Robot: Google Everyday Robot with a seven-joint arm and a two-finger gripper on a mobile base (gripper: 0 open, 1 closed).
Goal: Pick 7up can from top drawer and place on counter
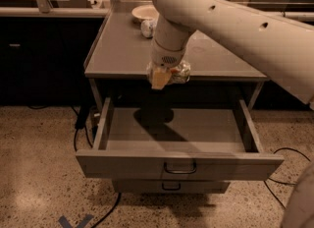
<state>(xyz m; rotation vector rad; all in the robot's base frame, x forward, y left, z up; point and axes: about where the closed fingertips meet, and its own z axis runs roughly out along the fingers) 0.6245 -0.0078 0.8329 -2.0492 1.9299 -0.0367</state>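
A flat grey metal surface (122, 50) with raised side rims stands over the speckled floor (39, 173). On its far end, left of middle, sits a shallow cream round bowl (144, 12). Just nearer lies a pale rounded object (148, 27), half hidden. The pincer (166, 77) hangs at the near edge, clamped on a small silvery-green can (180, 72).

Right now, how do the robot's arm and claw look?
The arm is a thick, rounded cream-white tube with small dark round holes along its shell and no visible cables. The claw, at the counter's front edge, is small, with yellowish-tan fingers.
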